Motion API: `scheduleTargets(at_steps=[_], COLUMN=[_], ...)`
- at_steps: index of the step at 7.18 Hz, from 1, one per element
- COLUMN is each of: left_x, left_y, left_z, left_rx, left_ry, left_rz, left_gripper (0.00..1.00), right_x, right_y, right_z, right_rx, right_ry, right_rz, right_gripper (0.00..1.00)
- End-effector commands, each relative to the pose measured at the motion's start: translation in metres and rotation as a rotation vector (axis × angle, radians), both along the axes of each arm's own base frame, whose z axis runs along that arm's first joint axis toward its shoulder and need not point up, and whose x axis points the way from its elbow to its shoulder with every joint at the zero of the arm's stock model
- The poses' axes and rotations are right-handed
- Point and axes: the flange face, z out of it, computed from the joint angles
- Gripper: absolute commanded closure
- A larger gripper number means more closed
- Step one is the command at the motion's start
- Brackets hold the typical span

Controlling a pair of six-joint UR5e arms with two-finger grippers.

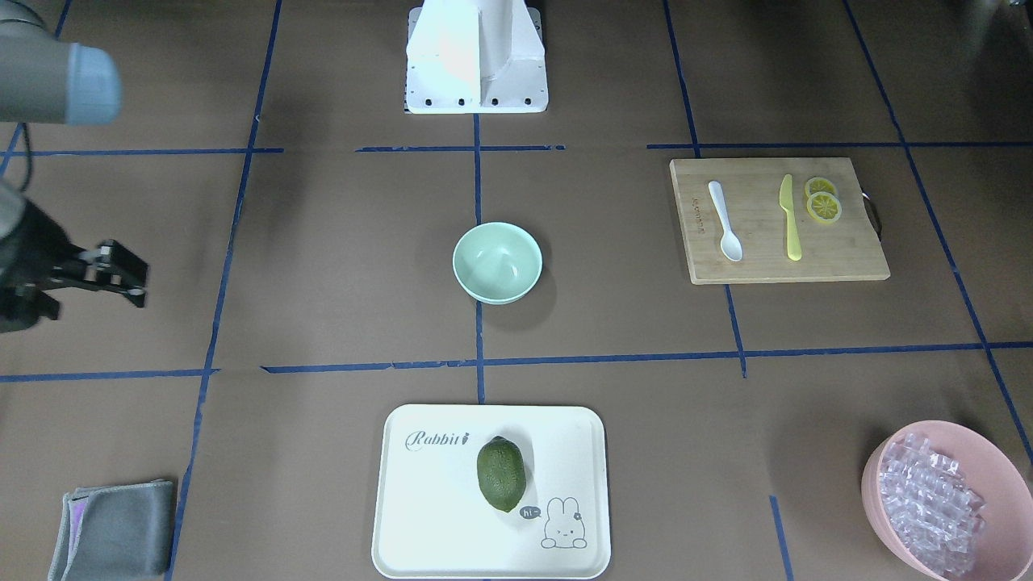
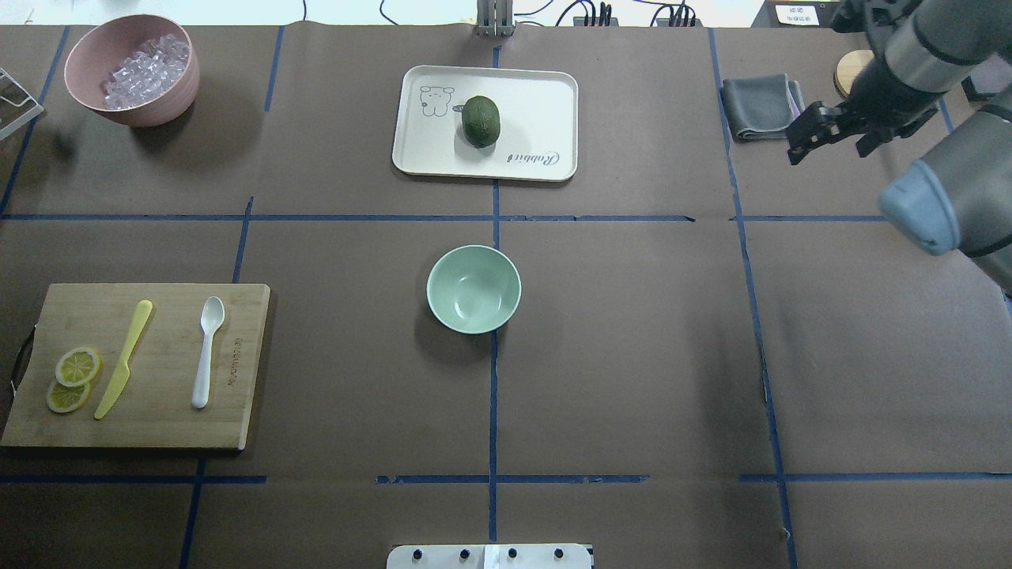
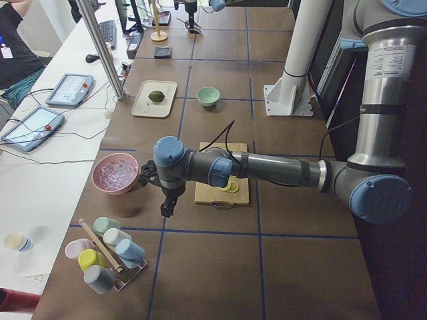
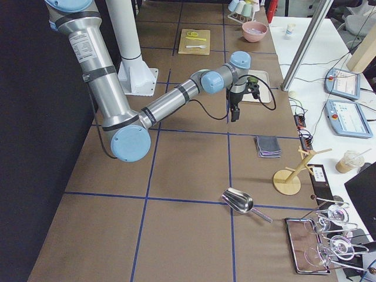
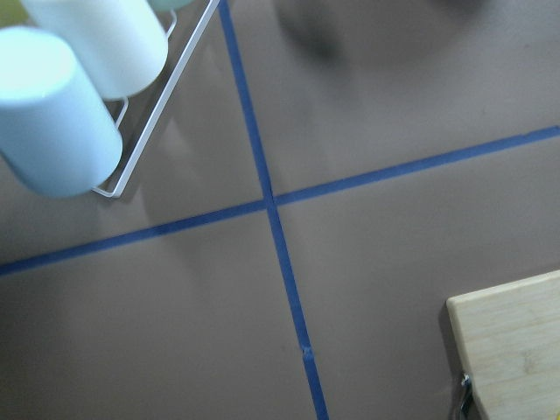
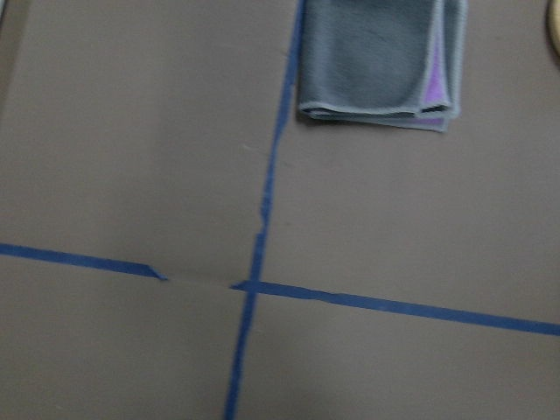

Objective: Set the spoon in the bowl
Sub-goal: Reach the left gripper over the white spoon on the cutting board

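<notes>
Right hand (image 1: 129,274) far from spoon (image 1: 725,219)

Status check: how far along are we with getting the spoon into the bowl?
Done: nothing yet; the spoon lies on the cutting board beside the yellow knife, and the bowl is empty. In hand: nothing; the right gripper hangs open and empty near the grey cloth, the left gripper hovers beyond the board's end, also open and empty. Left: grasp, carry, release.
</notes>
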Motion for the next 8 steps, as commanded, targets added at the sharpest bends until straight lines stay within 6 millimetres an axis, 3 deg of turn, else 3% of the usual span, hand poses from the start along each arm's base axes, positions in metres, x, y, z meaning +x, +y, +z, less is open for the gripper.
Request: scheduleTargets(at_steps=[1, 3, 4, 5, 7, 8], left_x=[0.002, 0.003, 0.008, 0.037, 0.109, 0.131], left_y=[0.005, 0.003, -0.001, -0.002, 0.009, 0.017], left_z=[0.005, -0.001, -0.016, -0.043, -0.089, -0.113], left_rx=[0.049, 0.046, -0.014, -0.026, -0.093, -0.178], left_ry=[0.014, 0.016, 0.041, 0.058, 0.086, 0.112], left_rz=[0.007, -0.003, -0.075, -0.07, -0.059, -0.121], left_gripper=[0.0, 0.0, 0.0, 0.0, 0.0, 0.0], right_x=[0.108, 0.218, 0.25, 0.255, 0.255, 0.254], right_y=[0.037, 0.105, 0.141, 0.164, 0.163, 0.163], right_z=[0.095, 0.182, 0.212, 0.213, 0.212, 0.211], right_rx=[0.066, 0.044, 0.006, -0.013, -0.022, -0.021], right_ry=[0.048, 0.012, 0.01, 0.019, 0.017, 0.014], right_rz=[-0.1, -0.086, -0.041, -0.021, -0.006, -0.006], right_gripper=[0.01, 0.01, 0.01, 0.01, 0.01, 0.01])
